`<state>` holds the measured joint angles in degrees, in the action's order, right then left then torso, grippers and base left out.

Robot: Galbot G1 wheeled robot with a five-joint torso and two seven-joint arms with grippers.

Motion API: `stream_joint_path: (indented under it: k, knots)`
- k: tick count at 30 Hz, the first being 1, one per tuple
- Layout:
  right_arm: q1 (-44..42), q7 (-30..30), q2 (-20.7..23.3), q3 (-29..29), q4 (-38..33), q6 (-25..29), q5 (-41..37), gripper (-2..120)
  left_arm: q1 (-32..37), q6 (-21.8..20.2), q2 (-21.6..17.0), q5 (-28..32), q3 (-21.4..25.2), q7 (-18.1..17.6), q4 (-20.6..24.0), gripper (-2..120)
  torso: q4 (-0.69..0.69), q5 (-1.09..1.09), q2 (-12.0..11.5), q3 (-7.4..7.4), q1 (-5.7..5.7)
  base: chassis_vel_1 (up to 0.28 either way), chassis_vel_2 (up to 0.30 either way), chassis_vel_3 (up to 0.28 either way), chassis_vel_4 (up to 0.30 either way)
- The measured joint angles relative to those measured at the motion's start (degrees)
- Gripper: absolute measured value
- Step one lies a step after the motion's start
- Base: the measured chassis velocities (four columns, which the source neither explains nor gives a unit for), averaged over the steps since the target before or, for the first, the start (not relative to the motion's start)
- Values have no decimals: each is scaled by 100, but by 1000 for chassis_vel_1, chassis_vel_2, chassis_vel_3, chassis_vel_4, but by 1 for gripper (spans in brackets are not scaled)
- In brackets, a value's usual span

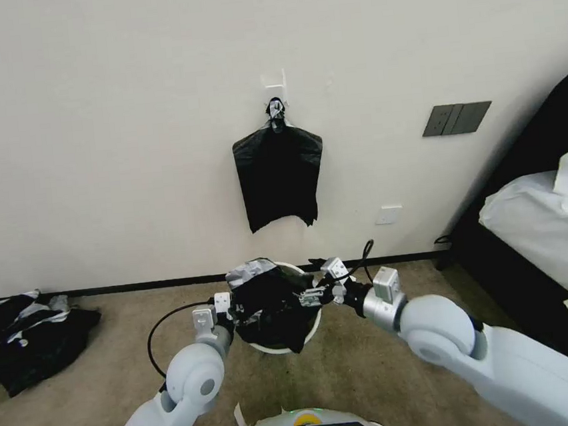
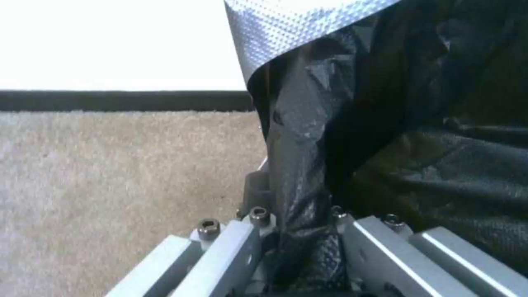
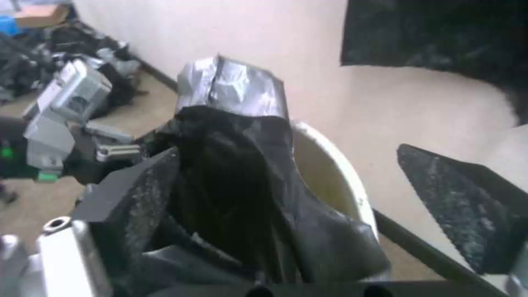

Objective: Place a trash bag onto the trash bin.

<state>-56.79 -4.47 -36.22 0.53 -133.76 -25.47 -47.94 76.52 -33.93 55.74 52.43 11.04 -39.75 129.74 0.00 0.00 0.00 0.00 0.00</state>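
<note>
Bin (image 1: 312, 331) on floor (image 1: 366, 372) before wall (image 1: 121, 121); bag (image 1: 269, 305) draped over bin, between both grippers; plastic bag heap (image 1: 35, 337) far left; bed (image 1: 540, 228) right.

No readable text, labels or numbers anywhere.

The head camera is looking down from above at the trash bin (image 1: 312, 327) by the wall. Both wrist cameras are sitting close against the trash bag (image 2: 352, 136), sharing it.
</note>
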Motion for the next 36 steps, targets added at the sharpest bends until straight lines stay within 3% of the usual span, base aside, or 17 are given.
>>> stream_joint_path:
  k: [3, 11, 36]
  knots:
    - [186, 269, -35, 117, 251, 106, -184, 100, 124, 12, -80, -310, -13, 286, 98, 1, 0, 1, 0, 0, 0, 0, 0, 0, 0]
    - [503, 370, -46, 197, 482, 17, -833, 96, 273, 31, -159, -584, -39, 581, 231, 1, 0, 0, 0, 0, 0, 0, 0, 0, 0]
    - [324, 379, 0, 298, 509, -142, -949, 4, 459, 42, -90, -722, -139, 663, 367, 1, 0, 0, 0, 0, 0, 0, 0, 0, 0]
